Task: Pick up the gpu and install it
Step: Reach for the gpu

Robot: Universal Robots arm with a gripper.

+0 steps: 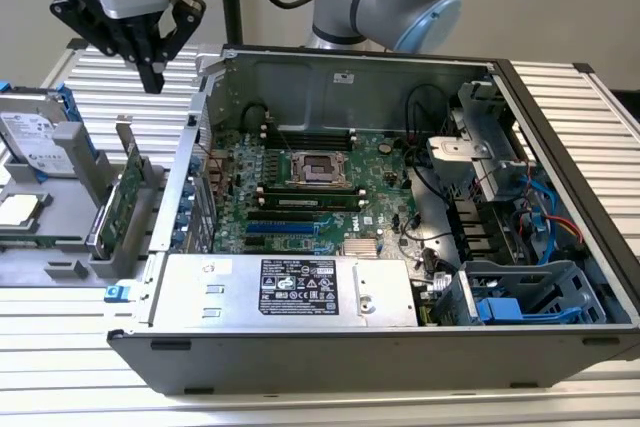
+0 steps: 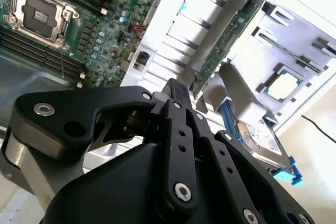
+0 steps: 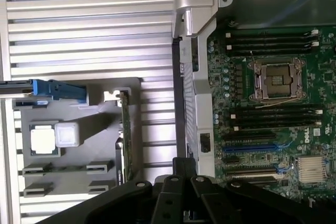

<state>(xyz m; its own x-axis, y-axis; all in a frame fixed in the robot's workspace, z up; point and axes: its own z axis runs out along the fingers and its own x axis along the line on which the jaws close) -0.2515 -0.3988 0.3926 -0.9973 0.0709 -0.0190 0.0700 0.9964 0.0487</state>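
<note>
Exterior view: the gpu (image 1: 127, 192), a thin green circuit-board card with a silver metal bracket at its far end, stands on edge in a slot of the grey plastic holder (image 1: 55, 252) at the middle left of the frame. It is just beside the outer wall of the open black and silver computer case (image 1: 400, 352). My gripper (image 1: 152, 75) hangs above the card in the upper left of the frame. It is apart from the card, with its black fingers brought together at the tips and nothing between them. Further left in the same holder, a silver hard drive with a white label (image 1: 32, 137) leans tilted, and a square silver processor chip (image 1: 18, 209) lies flat. Inside the case lies the large green motherboard (image 1: 390, 162). Everything rests on a slatted aluminium table (image 1: 95, 92).
</note>
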